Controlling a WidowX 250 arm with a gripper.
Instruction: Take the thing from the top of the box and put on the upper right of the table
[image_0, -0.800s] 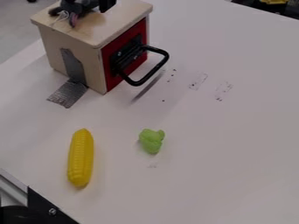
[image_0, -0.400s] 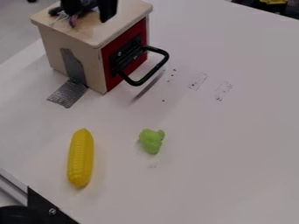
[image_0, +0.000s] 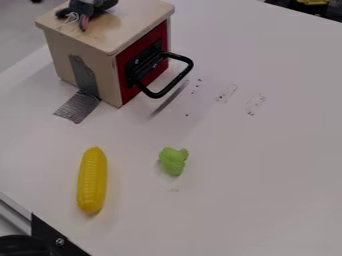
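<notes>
I can't tell if the end effector is holding something or has let go, or which side of it the toy is on. One dark gray toy (image_0: 84, 6), maybe a soft mouse, lies on top of one wooden box (image_0: 80, 42). The box has one black handle (image_0: 189, 71). On the tabletop (image_0: 267, 165) are one yellow corn (image_0: 92, 180) and one green lump (image_0: 174, 161), apart.

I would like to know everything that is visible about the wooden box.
The box looks like pale wood, with a slightly overhanging top and a red face bearing a black bar handle. It stands upright at the table's upper left. Grey tape runs from its side onto the table; a dark grey toy lies on top.
</notes>
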